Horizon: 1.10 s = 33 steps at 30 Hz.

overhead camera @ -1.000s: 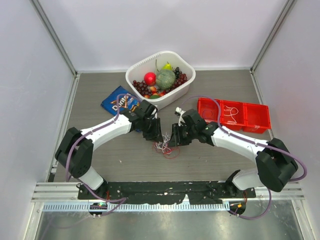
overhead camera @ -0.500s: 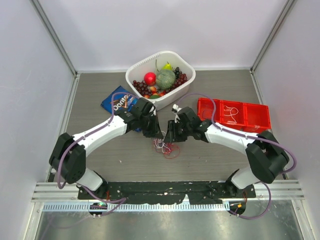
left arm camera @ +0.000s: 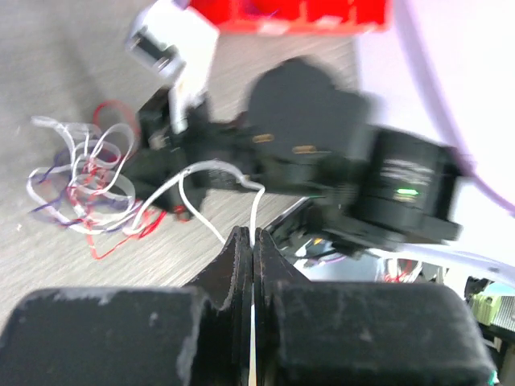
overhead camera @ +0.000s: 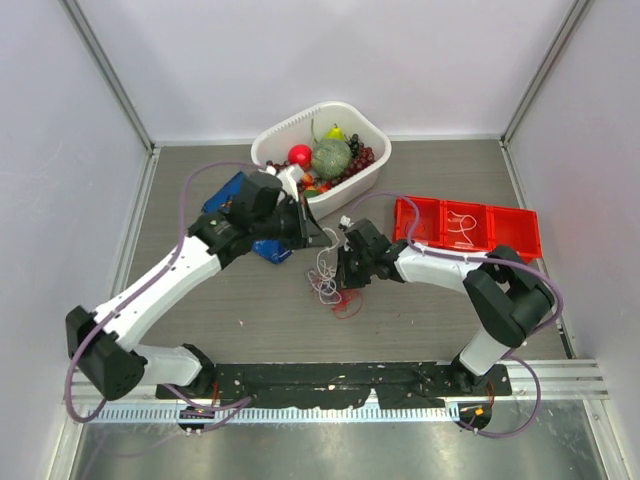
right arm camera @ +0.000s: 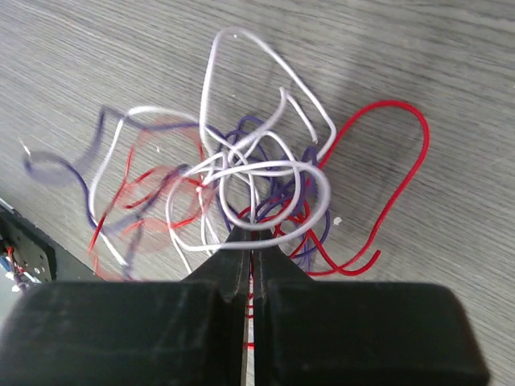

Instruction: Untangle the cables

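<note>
The cables (overhead camera: 326, 287) are a small bunch of white, red and purple-blue wires on the table between my grippers. My left gripper (overhead camera: 318, 240) is raised behind the bunch and shut on one white wire (left arm camera: 254, 211), which runs in a loose curve from the jaws (left arm camera: 253, 240) down to the bunch (left arm camera: 80, 181). My right gripper (overhead camera: 341, 279) is at the bunch's right edge, low on the table. In the right wrist view its jaws (right arm camera: 252, 235) are shut on wires of the bunch (right arm camera: 257, 173), with a red wire running between them.
A white basket (overhead camera: 268, 148) of fruit stands at the back. A blue chip bag (overhead camera: 226, 194) lies left of it, partly under my left arm. A red divided tray (overhead camera: 512, 236) at the right holds a white wire (overhead camera: 462, 228).
My left gripper has lifted and moved back from the bunch, drawing a white wire out. My right gripper has shifted slightly left and stays on the bunch.
</note>
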Available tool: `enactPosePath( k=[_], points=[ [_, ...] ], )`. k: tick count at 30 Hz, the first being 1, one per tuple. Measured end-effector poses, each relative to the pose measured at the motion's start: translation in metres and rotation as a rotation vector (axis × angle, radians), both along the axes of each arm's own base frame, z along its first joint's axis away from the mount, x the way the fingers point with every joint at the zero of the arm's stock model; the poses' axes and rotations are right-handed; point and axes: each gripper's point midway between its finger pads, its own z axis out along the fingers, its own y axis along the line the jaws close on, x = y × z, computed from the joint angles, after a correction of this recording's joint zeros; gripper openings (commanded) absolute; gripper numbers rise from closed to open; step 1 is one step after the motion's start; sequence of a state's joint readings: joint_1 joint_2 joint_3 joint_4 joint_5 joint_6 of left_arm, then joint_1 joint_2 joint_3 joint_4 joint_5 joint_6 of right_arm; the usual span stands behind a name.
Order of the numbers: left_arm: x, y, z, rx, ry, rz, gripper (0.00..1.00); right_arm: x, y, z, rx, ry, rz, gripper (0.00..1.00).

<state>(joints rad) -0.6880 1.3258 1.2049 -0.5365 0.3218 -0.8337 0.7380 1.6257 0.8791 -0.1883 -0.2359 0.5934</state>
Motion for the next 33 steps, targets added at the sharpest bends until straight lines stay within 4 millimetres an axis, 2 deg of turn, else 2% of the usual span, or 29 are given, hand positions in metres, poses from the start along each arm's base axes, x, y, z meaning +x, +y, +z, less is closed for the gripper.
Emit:
enactPosePath(
  k=[4, 8, 14, 17, 19, 23, 24, 28, 30, 33],
  points=[
    [0.003, 0.004, 0.078, -0.116, -0.171, 0.022, 0.00, 0.000, -0.004, -0.009, -0.029, 0.011, -0.010, 0.01],
    [0.005, 0.013, 0.146, -0.200, -0.322, 0.047, 0.00, 0.001, -0.007, -0.013, -0.047, 0.013, -0.019, 0.01],
    [-0.001, 0.028, 0.229, -0.286, -0.524, 0.060, 0.00, 0.001, -0.008, -0.019, -0.062, 0.024, -0.030, 0.01],
    [-0.007, 0.035, 0.254, -0.298, -0.587, 0.056, 0.00, 0.005, -0.005, -0.017, -0.048, 0.010, -0.035, 0.01],
    [-0.012, 0.040, 0.287, -0.335, -0.667, 0.055, 0.00, 0.004, -0.007, -0.022, -0.062, 0.020, -0.037, 0.01],
    [-0.034, 0.058, 0.365, -0.443, -0.862, 0.054, 0.00, 0.004, -0.007, -0.023, -0.063, 0.025, -0.040, 0.01],
    [-0.044, 0.064, 0.388, -0.481, -0.915, 0.052, 0.00, 0.004, -0.007, -0.023, -0.063, 0.024, -0.040, 0.01],
    [-0.079, 0.086, 0.459, -0.616, -1.086, 0.040, 0.00, 0.004, -0.007, -0.024, -0.064, 0.027, -0.040, 0.01],
    [-0.095, 0.095, 0.488, -0.692, -1.159, 0.032, 0.00, 0.004, -0.006, -0.025, -0.064, 0.027, -0.040, 0.01],
    [-0.113, 0.103, 0.516, -0.788, -1.226, 0.020, 0.00, 0.004, -0.006, -0.026, -0.063, 0.028, -0.040, 0.01]
  ],
)
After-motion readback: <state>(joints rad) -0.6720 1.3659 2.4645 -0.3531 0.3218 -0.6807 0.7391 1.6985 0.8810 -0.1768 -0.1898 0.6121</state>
